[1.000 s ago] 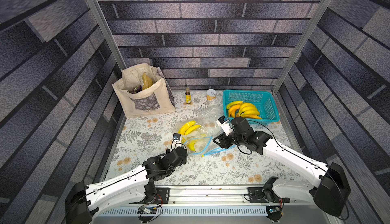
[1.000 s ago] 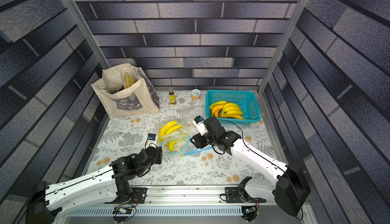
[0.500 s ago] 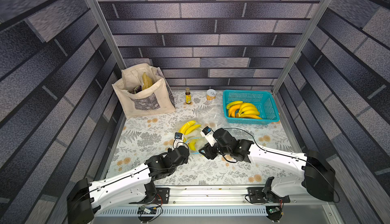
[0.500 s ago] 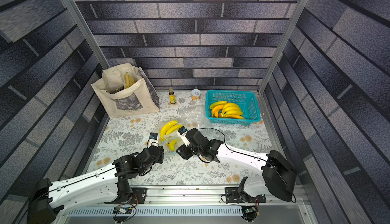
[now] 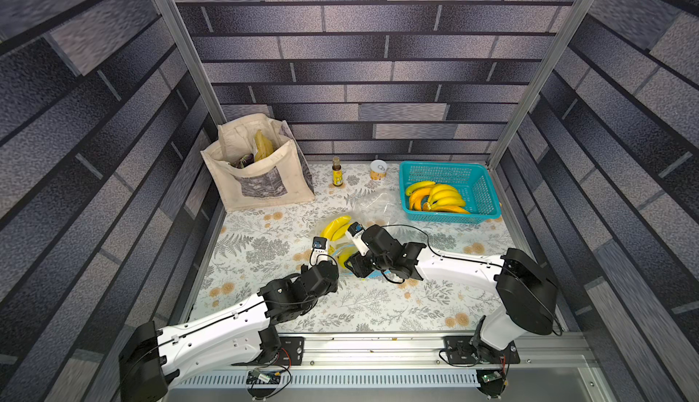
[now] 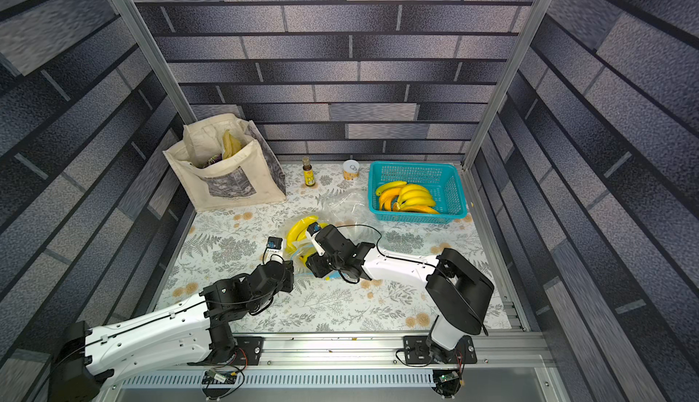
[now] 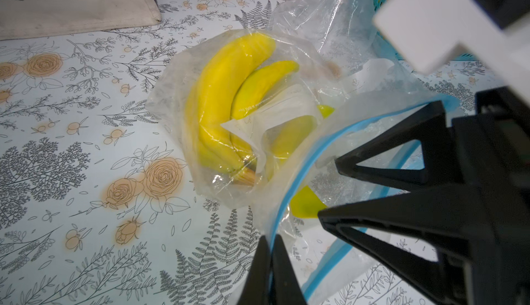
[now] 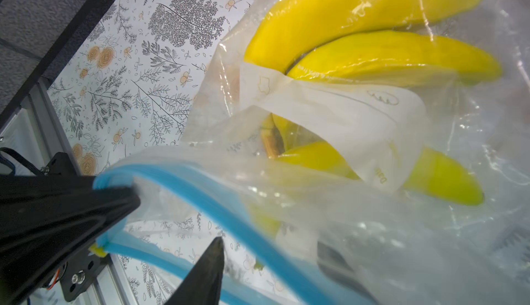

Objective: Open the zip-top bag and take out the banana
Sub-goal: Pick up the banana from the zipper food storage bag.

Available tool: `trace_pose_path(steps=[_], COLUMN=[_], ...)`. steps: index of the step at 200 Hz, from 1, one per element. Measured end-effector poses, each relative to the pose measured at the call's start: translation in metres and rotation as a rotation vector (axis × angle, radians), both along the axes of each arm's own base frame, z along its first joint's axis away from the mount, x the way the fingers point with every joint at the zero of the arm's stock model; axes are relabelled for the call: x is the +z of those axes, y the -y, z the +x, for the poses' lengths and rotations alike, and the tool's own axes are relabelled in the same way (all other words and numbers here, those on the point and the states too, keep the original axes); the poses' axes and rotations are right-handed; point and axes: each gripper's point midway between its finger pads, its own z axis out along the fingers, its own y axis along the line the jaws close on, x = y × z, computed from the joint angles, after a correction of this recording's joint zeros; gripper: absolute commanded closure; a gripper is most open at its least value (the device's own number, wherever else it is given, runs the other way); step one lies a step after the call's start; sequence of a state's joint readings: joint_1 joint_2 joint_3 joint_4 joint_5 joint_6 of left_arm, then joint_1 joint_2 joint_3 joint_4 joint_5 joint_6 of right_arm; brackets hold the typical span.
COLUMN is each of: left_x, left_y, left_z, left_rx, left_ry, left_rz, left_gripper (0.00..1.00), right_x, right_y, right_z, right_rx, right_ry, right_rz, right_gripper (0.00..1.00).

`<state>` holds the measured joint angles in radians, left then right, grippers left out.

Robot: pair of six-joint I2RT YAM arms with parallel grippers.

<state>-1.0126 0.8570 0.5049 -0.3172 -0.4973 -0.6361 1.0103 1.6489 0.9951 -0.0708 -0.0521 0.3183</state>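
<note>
The right gripper (image 7: 328, 191) had swung in from the basket (image 5: 480, 215) side and arrived at the mouth of the zip-top bag (image 7: 172, 97), close beside the left gripper (image 7: 271, 249). The left arm had hardly shifted. The left fingers were pressed together on one end of the blue zip strip (image 8: 186, 177), pinching it and holding that lip up off the desk (image 7: 71, 117). The right fingers stood spread at the opening and, as far as the wrist views showed, gripped nothing yet. The strip bowed apart, so the mouth looked at least partly open. The banana (image 7: 218, 88), a small bunch, lay inside the bag near the middle of the desk. By my judgement, the right fingers were placed either to take the opposite lip or to reach in for the fruit.
</note>
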Motion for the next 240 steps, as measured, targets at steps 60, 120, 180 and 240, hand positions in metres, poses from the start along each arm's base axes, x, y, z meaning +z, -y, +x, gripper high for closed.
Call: trace_pose_path(steps=[60,120,180,240], left_x=[0.004,0.010,0.007,0.005], left_y=[-0.001,-0.003,-0.004,-0.004], left_z=[0.000,-0.001,-0.002,-0.002], left_rx=[0.001,0.001,0.001,0.002], left_ry=[0.009,0.024,0.020,0.018], left_rz=[-0.015,-0.037,-0.032,-0.028], left_gripper=[0.93,0.93,0.93,0.93], right_x=[-0.016,-0.012,-0.023,-0.025], right_y=[-0.004,-0.011,-0.010,-0.008], right_z=[0.003,0.006,0.004,0.000], right_rx=[-0.001,0.003,0.011,0.021], right_ry=[-0.031,-0.036,-0.066,-0.084], right_rz=[-0.053,-0.058,-0.092,-0.101], right_gripper=[0.52,0.65,0.63,0.87])
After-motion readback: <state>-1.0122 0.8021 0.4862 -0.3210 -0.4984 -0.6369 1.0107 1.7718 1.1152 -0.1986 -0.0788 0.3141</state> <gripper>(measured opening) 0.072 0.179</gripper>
